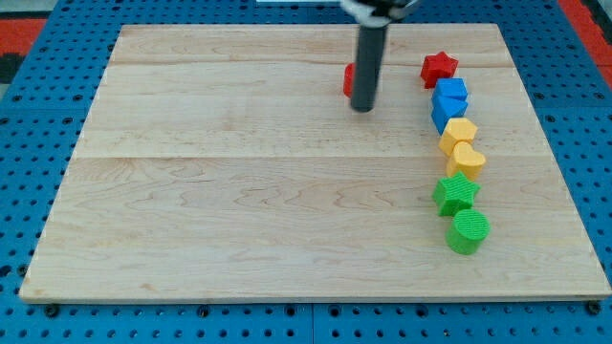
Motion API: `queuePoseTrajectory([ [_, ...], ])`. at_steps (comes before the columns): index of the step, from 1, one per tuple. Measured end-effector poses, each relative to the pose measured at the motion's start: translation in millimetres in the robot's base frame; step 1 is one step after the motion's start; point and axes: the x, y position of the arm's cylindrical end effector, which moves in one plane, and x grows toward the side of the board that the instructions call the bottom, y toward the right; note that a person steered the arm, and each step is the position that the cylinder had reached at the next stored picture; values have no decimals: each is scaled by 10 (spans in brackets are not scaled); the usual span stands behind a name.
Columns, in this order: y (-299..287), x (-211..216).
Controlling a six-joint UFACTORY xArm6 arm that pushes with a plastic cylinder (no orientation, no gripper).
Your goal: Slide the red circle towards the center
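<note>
Beside my tip (362,108), half-hidden red circle (348,80).

Pale wood-grain counter (239,191) on a blue pegboard (29,191). Dark rod, my tip (362,108) beside a red block (349,80). Further out: red star (439,68), blue blocks (449,101), yellow blocks (461,146), green star (455,193), green cylinder (468,231).

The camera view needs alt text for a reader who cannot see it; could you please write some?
My tip rests on a wooden board, hiding most of the red circle just behind it near the view's top. Down the view's right runs a column: red star, blue blocks, yellow blocks, green star, green circle.
</note>
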Motion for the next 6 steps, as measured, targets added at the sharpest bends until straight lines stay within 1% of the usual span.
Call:
queuePoseTrajectory([
  [1,423,-377],
  [2,593,-856],
  [3,179,-600],
  [4,-206,450],
  [5,-373,1047],
  [6,-38,518],
])
